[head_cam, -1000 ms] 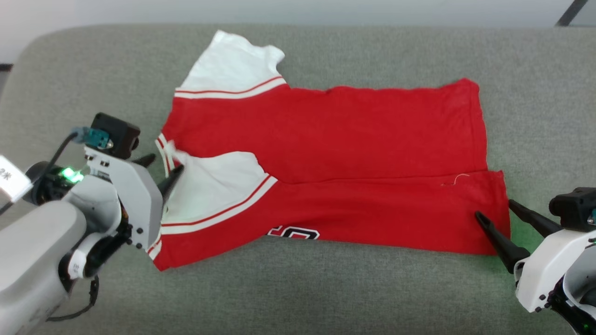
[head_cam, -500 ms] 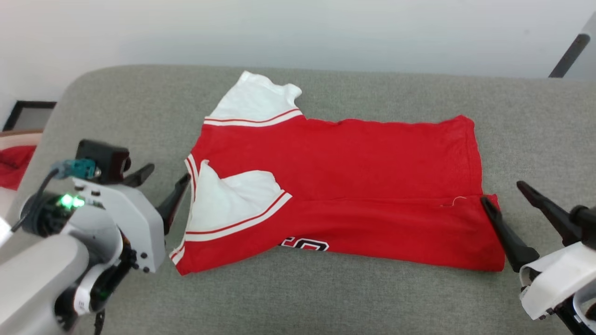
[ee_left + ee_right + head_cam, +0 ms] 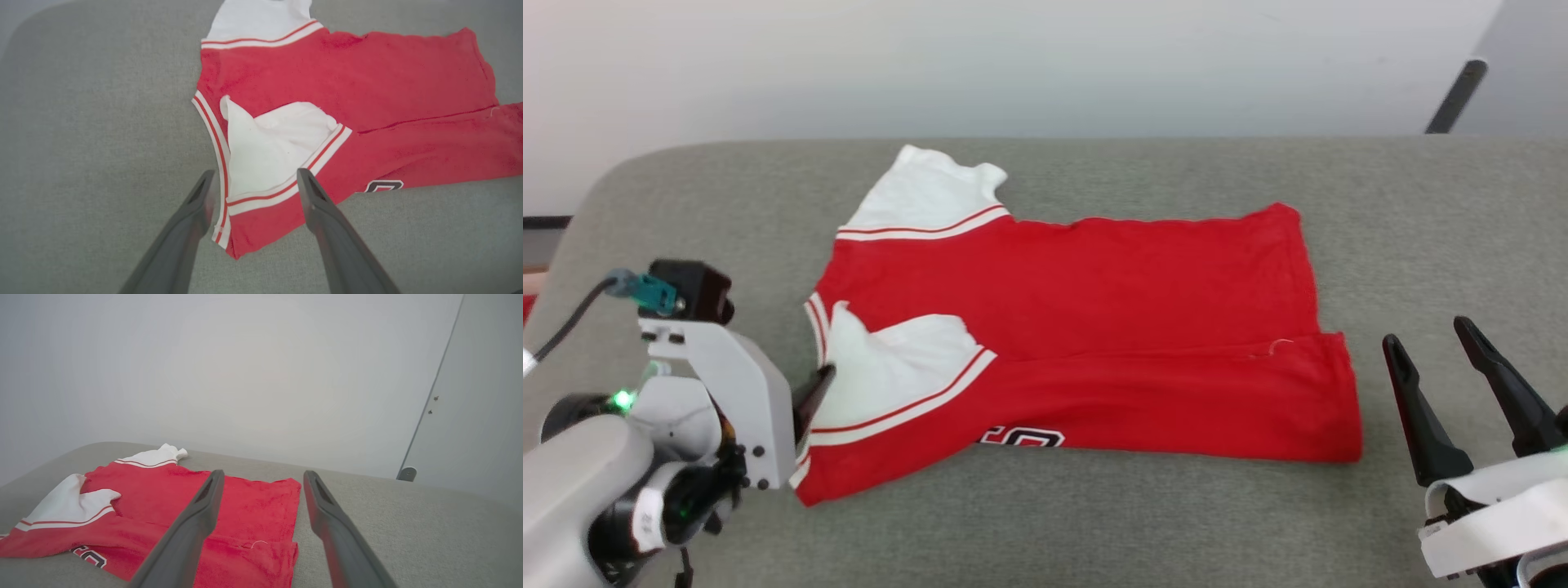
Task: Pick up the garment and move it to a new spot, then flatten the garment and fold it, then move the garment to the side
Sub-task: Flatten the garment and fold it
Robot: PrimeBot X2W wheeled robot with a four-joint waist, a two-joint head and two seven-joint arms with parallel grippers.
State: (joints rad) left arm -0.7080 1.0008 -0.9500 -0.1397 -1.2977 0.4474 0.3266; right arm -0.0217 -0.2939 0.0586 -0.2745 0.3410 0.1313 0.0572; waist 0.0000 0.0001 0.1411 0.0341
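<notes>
Left end effector (image 3: 255, 175) and right end effector (image 3: 1427, 335) both gape apart; the left, at lower left, may snag the shirt (image 3: 1094, 310) and undo its fold.

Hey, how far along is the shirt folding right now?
Done: the garment lies spread on the grey surface, its near long edge already folded over, sleeve on top. In hand: nothing; the left hand is open at the collar end, the right hand open beside the hem. Left: likely further folds, then moving it aside.
</notes>
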